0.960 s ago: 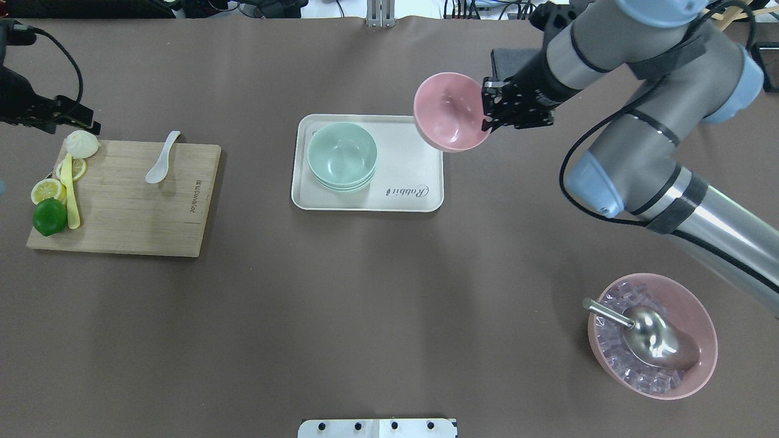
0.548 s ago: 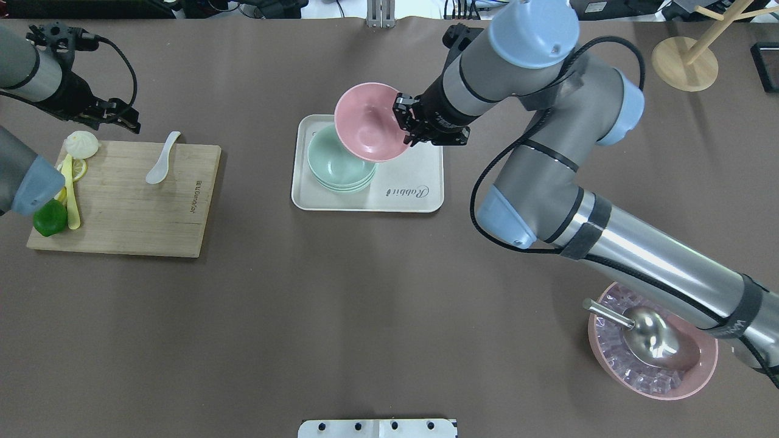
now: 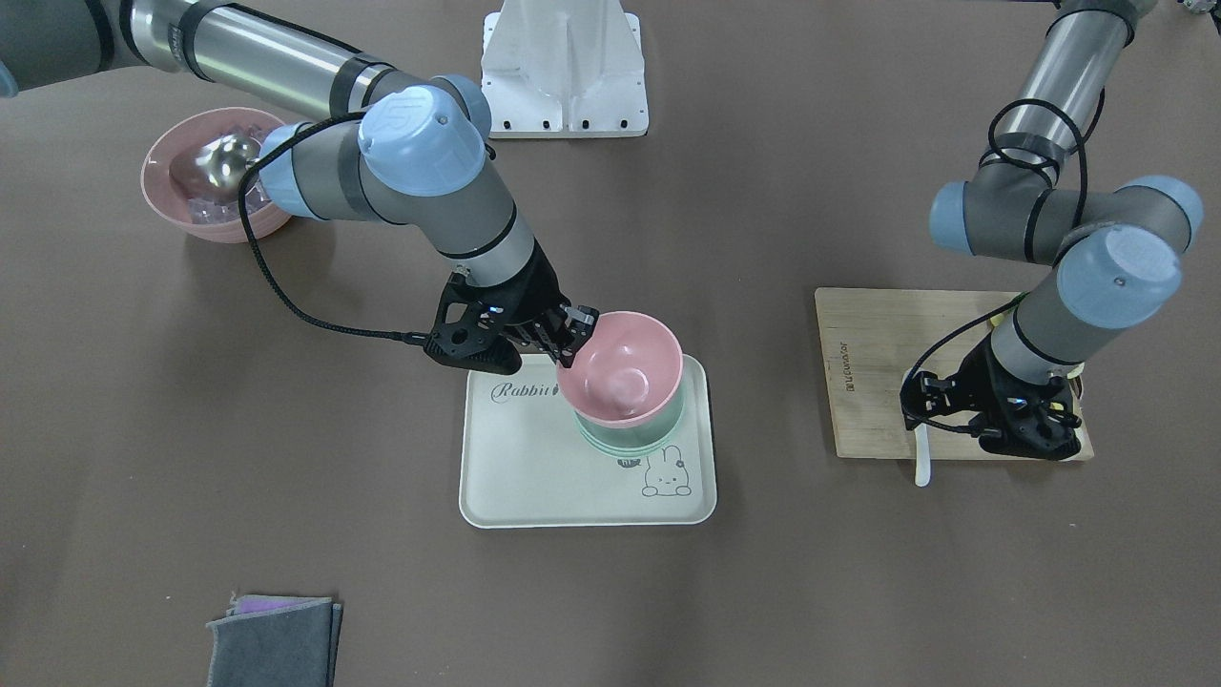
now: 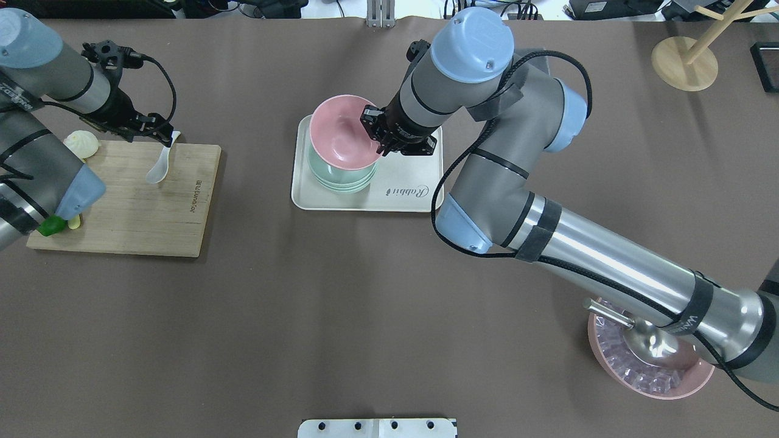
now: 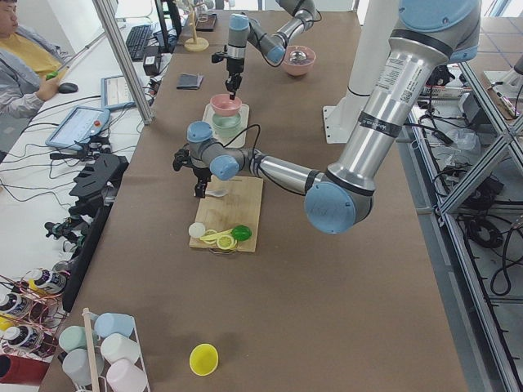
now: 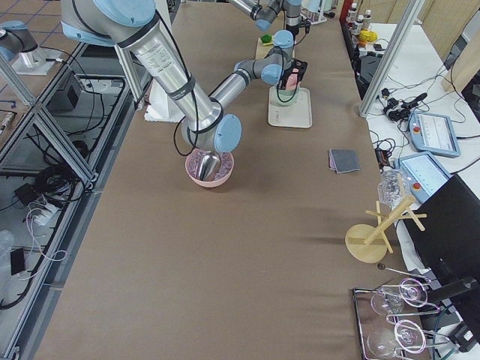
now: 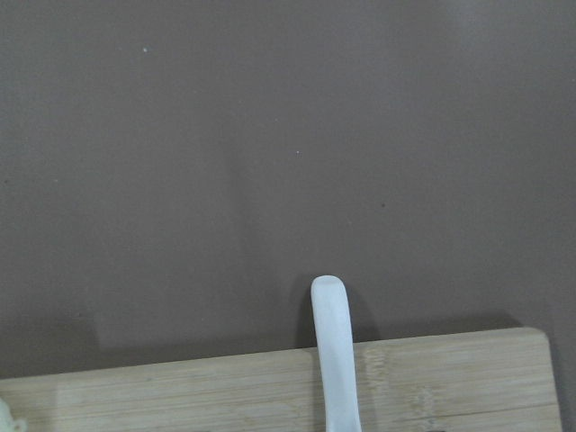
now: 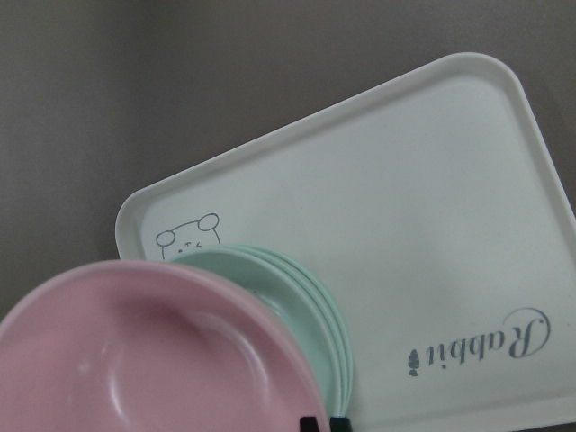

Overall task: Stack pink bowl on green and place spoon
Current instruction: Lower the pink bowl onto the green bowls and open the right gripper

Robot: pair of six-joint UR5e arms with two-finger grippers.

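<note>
Desk [image 4: 341,316]: one broad top, covered in a plain brown mat. Lying directly on it:
- white tray [image 4: 414,176], centre, printed "Rabbit";
- wooden cutting board [image 4: 140,219], robot's left side;
- pink ice bowl [image 4: 660,394], near the robot's right;
- wooden stand [image 4: 684,58], round-footed, far right corner;
- folded grey cloth [image 3: 272,644], operators' edge;
- white mount plate [image 4: 377,427], robot's edge.
</note>
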